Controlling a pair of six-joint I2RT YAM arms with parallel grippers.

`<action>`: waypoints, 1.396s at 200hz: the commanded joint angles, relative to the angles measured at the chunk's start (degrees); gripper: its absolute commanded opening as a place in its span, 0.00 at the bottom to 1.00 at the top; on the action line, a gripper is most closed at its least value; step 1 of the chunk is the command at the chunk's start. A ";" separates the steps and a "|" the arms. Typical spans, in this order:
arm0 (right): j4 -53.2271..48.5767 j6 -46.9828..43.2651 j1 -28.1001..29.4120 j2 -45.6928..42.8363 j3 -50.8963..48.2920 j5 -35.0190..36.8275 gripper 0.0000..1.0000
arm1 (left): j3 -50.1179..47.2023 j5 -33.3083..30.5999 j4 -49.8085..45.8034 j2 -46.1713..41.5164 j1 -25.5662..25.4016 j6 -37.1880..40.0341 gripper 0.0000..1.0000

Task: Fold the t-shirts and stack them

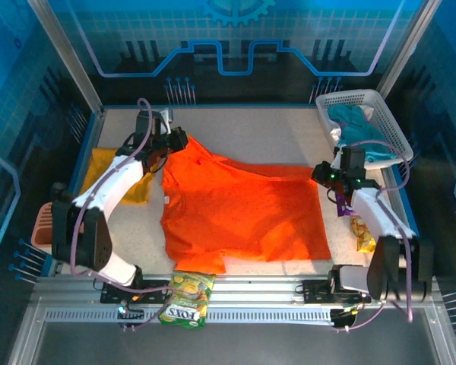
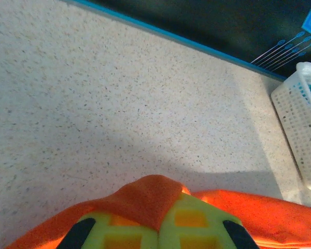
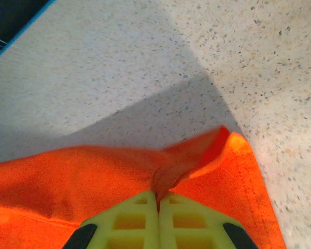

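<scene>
A bright orange t-shirt [image 1: 235,213] lies spread over the middle of the table. My left gripper [image 1: 176,143] is shut on its far left corner; the cloth [image 2: 150,194] bulges over the yellow-green fingers [image 2: 199,231]. My right gripper [image 1: 324,175] is shut on the shirt's far right corner, where a pinched fold [image 3: 184,163] rises between the fingers [image 3: 129,223]. A mustard-yellow t-shirt [image 1: 106,169] lies at the left side, partly under my left arm.
A white basket [image 1: 380,114] with teal cloth [image 1: 357,129] stands at the back right and shows as white basket [image 2: 300,129]. A snack bag [image 1: 187,298] lies at the front edge. Another yellow packet [image 1: 362,232] sits by my right arm. An orange-pink bin [image 1: 42,228] is at the left.
</scene>
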 commanded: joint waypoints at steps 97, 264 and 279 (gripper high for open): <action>6.14 0.37 -2.25 15.21 10.15 -4.92 0.00 | 5.22 7.06 5.36 8.29 4.12 -6.10 0.00; -18.41 -5.59 -3.36 10.29 7.85 -1.66 0.00 | -12.09 12.55 -20.06 -10.42 5.10 -14.05 0.00; -19.27 -5.88 -3.55 10.76 7.76 -0.68 0.00 | -13.01 13.42 -21.29 -11.39 6.10 -14.06 0.00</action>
